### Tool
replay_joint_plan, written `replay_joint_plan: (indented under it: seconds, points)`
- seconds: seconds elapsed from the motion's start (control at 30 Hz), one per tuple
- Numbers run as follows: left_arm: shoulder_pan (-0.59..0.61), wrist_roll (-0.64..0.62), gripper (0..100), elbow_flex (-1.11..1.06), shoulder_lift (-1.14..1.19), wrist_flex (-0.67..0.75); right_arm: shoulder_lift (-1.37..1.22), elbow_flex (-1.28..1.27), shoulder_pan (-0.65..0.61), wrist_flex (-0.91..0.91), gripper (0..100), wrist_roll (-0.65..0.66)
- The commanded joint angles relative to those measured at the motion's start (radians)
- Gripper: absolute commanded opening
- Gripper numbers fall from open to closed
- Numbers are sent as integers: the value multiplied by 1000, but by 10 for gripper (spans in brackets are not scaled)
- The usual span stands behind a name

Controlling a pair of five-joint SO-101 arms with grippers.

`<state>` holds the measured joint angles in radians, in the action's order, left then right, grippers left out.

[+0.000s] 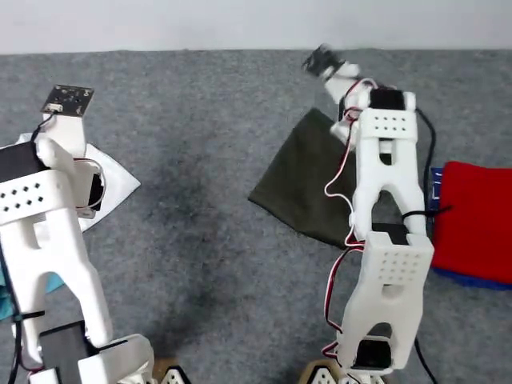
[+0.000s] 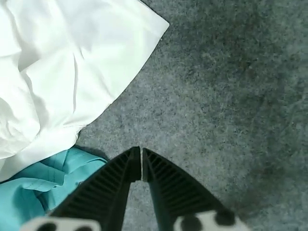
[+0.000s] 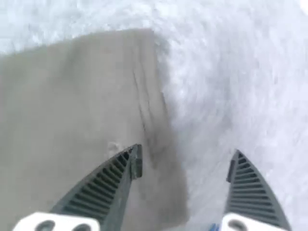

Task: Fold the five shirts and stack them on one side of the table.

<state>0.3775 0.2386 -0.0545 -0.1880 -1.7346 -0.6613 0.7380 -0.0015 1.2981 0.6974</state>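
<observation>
The olive shirt (image 1: 296,184) lies folded flat; the white shirt (image 2: 62,72) is crumpled; left jaws closed, empty; right jaws wide apart above the olive shirt.

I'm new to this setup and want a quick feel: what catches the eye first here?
A red shirt lies on a blue shirt at the right edge of the grey table. A dark green shirt lies flat mid-table, the right tool open over its edge. At the left, a rumpled white shirt and a teal shirt lie beside the shut left tool.
</observation>
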Motion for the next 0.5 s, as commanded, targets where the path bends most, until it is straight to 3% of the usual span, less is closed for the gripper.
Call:
replay_joint_plan:
  seconds: [0.0,0.23,0.47]
  points:
    - [-6,11,14,7,-44,-18,16,144,-16,186,302,-210]
    - [-6,11,14,7,-43,-18,18,233,-31,472,302,-555]
    - [-6,12,14,7,-43,-18,22,221,-45,499,302,-752]
